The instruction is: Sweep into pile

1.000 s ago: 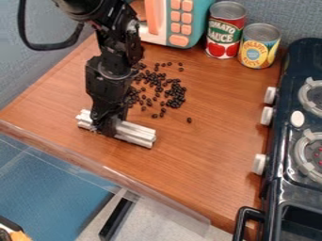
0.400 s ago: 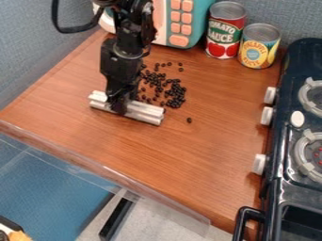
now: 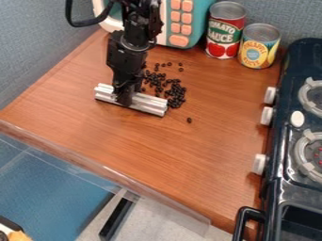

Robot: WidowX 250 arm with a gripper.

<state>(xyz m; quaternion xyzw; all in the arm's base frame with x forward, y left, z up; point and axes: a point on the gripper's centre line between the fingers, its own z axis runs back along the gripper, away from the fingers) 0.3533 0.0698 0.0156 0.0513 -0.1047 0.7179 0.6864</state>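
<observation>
The black gripper [image 3: 127, 96] hangs down over the upper left part of the wooden counter, shut on the middle of a silvery-white ridged bar [image 3: 148, 104]. The bar lies at a slant, its right end lower in the view, and looks to be at the counter's surface. Small dark beans [image 3: 173, 92] are spread just behind and to the right of the bar, close to its right half. One bean [image 3: 189, 120] lies apart, to the right of the bar's right end. The gripper and arm hide part of the beans' left side.
A toy microwave [image 3: 179, 23] stands at the back, with a red tomato can [image 3: 224, 30] and a yellow can [image 3: 258, 46] to its right. A dark toy stove [image 3: 295, 141] lines the right side. The counter [image 3: 157, 155] has a clear plastic strip along its front edge.
The gripper has moved toward the back and right with the bar in its hold, bringing the bar up close to the beans. The lone bean has not moved.
</observation>
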